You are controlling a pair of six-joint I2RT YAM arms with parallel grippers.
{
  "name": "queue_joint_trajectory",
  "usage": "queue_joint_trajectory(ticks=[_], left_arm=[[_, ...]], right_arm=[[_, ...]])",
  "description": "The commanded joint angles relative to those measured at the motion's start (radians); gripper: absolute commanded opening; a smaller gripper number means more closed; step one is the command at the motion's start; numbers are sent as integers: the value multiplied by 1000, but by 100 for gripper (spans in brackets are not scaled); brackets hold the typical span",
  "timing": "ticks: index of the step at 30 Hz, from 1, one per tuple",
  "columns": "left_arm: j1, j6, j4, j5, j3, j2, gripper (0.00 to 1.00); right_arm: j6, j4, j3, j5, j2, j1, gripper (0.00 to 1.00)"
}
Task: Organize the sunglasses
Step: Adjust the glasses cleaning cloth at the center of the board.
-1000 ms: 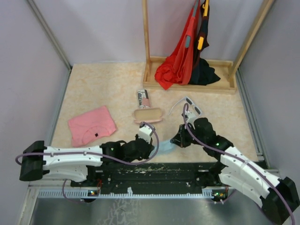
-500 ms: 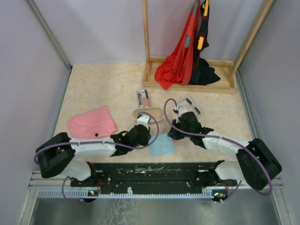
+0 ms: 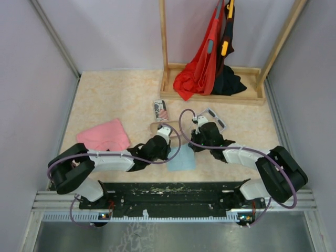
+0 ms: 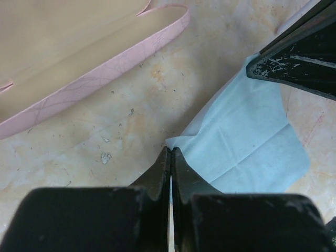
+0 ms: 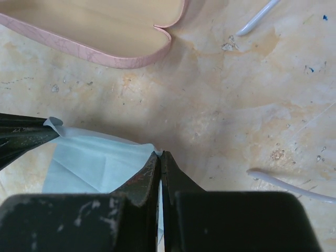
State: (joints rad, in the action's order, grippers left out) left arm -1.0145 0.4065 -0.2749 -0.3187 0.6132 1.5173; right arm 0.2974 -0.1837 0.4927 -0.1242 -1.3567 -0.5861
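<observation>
The table (image 3: 115, 100) carries an open pink case (image 5: 105, 21), lying just far of the blue cloth (image 3: 181, 160). The white sunglasses (image 3: 213, 117) sit right of the case, outside it. My left claw (image 4: 170, 157) is clamped on the cloth's far left corner and my right claw (image 5: 159, 157) on its far right corner. I judge this is the cloth-handling step, with the glasses not yet packed. Next I must move both corners together and evenly, so neither slips out
</observation>
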Motion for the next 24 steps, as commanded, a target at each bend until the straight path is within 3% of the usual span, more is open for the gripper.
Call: queue_joint_trajectory(ticks=[1, 8, 17, 24], left_arm=[[7, -56, -74, 14, -45, -57, 1], [7, -138, -159, 5, -73, -39, 1], [22, -180, -188, -27, -15, 83, 1], [22, -199, -276, 15, -95, 24, 1]], right_arm=[[-54, -73, -14, 37, 66, 13, 0], [-78, -126, -62, 50, 108, 14, 0], [-66, -197, -39, 80, 0, 14, 0], [-63, -214, -94, 71, 52, 14, 0]])
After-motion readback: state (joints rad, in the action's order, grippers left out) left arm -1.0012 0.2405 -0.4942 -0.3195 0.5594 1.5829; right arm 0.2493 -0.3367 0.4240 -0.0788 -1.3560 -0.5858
